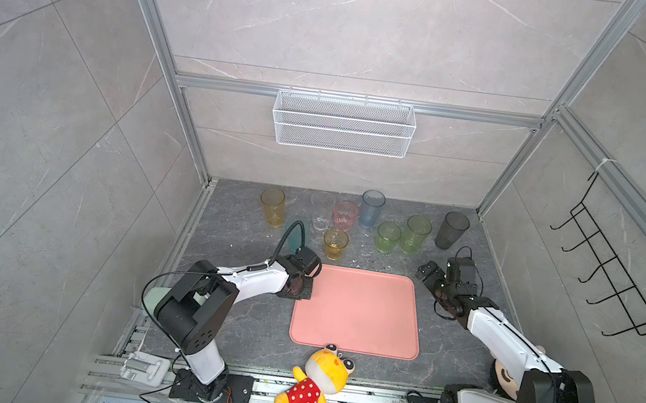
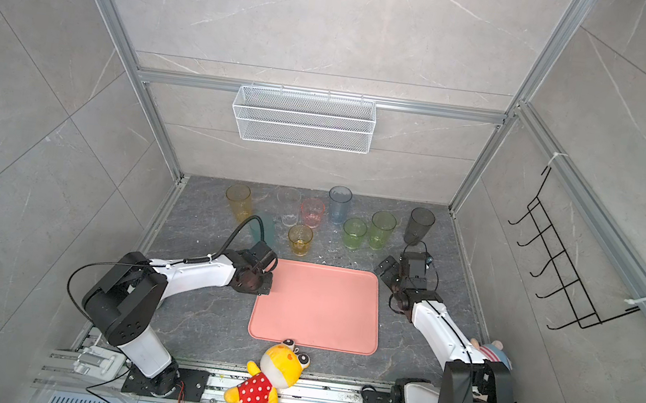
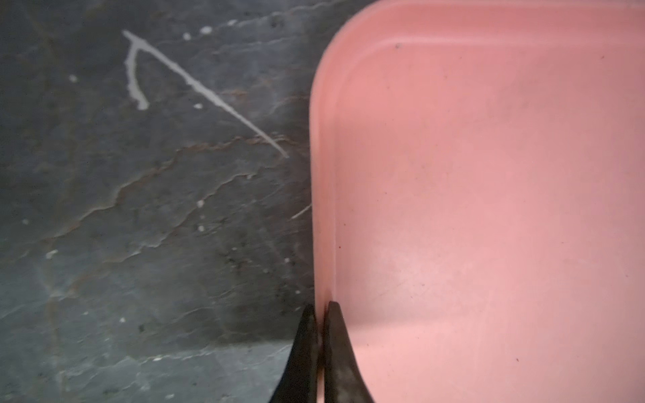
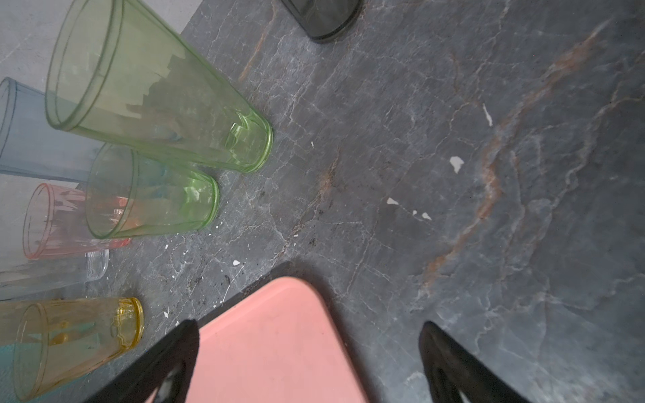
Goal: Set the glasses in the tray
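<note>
Left of centre in both top views, the left gripper [image 3: 321, 308] is seen closed on the left rim of the tray [image 1: 357, 319], one finger outside the rim and one inside. Nine glasses are counted upright on the tabletop [image 1: 232, 241] in the band above the tray, left to right: amber glass [image 1: 272, 207], teal glass [image 1: 293, 240] partly hidden by a cable, clear glass [image 1: 321, 215], yellow glass [image 1: 335, 244], pink glass [image 1: 344, 215], blue glass [image 1: 372, 208], short green glass [image 1: 388, 237], tall green glass [image 1: 417, 234], smoky grey glass [image 1: 452, 230]. None touches the tray, which lies empty at lower centre. Right of centre, the right gripper [image 4: 309, 326] is held wide open and empty over the tray's upper right corner. Progress is judged nil: no glass has been placed and nine are left.
</note>
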